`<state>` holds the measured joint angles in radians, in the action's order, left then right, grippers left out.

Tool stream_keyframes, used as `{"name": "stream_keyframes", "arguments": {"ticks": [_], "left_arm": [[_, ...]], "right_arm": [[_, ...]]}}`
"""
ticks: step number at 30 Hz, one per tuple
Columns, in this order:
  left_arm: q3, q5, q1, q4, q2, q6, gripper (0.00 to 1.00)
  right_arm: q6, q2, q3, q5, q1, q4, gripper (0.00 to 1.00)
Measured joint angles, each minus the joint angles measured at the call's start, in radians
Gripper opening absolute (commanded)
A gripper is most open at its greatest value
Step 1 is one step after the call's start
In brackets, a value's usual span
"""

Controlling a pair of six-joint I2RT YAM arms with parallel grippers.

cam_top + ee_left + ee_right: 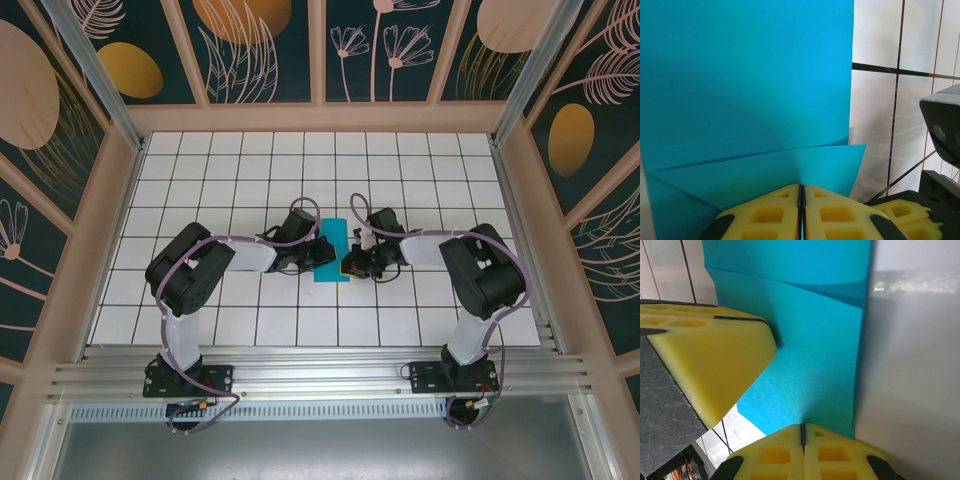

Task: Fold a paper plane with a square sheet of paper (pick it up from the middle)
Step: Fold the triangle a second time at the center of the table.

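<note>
Paper (740, 75) (creased) under left pincer (801, 189), in right pincer (801, 427)

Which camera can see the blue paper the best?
The left wrist camera: the blue paper is big there, folded layers and edge clear. The top camera shows a small far-off patch; the right wrist, a close piece.

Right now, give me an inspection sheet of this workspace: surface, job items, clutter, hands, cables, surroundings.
Surface: white gridded table, flat.
Job's things: square sheet of paper, teal, layers overlapping, mid-table between the hands.
Clutter: nothing seen.
Hands: left hand slightly open on the sheet; right hand shut on its edge.
Cables: purple cables run along both arms.
Surroundings: wood-framed walls with floral panels; metal rail at the near edge.
</note>
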<state>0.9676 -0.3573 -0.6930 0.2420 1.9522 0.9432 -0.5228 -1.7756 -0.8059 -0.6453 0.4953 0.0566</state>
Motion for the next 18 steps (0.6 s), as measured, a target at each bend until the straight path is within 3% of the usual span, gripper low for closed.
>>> {"name": "stream_keyframes", "arguments": {"ticks": [18], "left_arm": [[0.001,0.010,-0.001,-0.003,0.000,0.000,0.12]], "right_arm": [[0.020,0.057,0.069,-0.001,-0.017,-0.014,0.07]]}}
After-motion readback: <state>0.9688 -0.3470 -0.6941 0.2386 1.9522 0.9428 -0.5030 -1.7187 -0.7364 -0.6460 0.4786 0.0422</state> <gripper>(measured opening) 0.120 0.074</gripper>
